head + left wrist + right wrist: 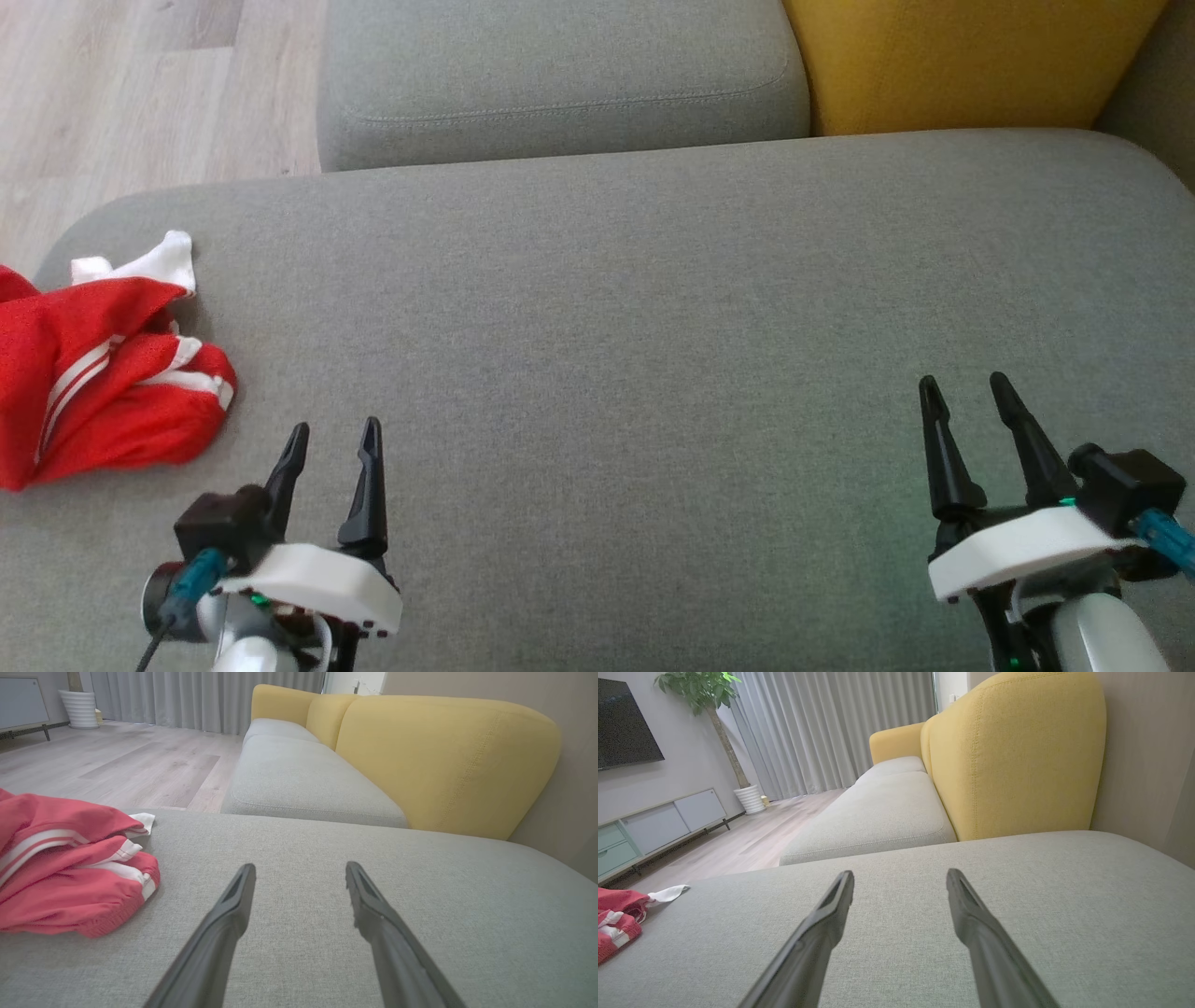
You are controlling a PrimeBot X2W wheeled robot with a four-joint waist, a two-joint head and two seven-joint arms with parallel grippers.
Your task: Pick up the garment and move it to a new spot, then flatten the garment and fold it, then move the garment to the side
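Head view shows the red garment (112,373) lying crumpled at the far left of the grey seat cushion (607,308). The left gripper (335,427) hovers near it and the right gripper (963,380) is well apart. Both stand wide and hold nothing. I judge the pick-up is not yet begun. Next, the left arm must reach leftward and pinch the cloth.

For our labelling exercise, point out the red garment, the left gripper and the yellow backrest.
red garment (140,411), head view, red fabric of its lower fold.
left gripper (336,426), head view, midway between its open fingertips.
yellow backrest (444,765), left wrist view, middle of its front face.
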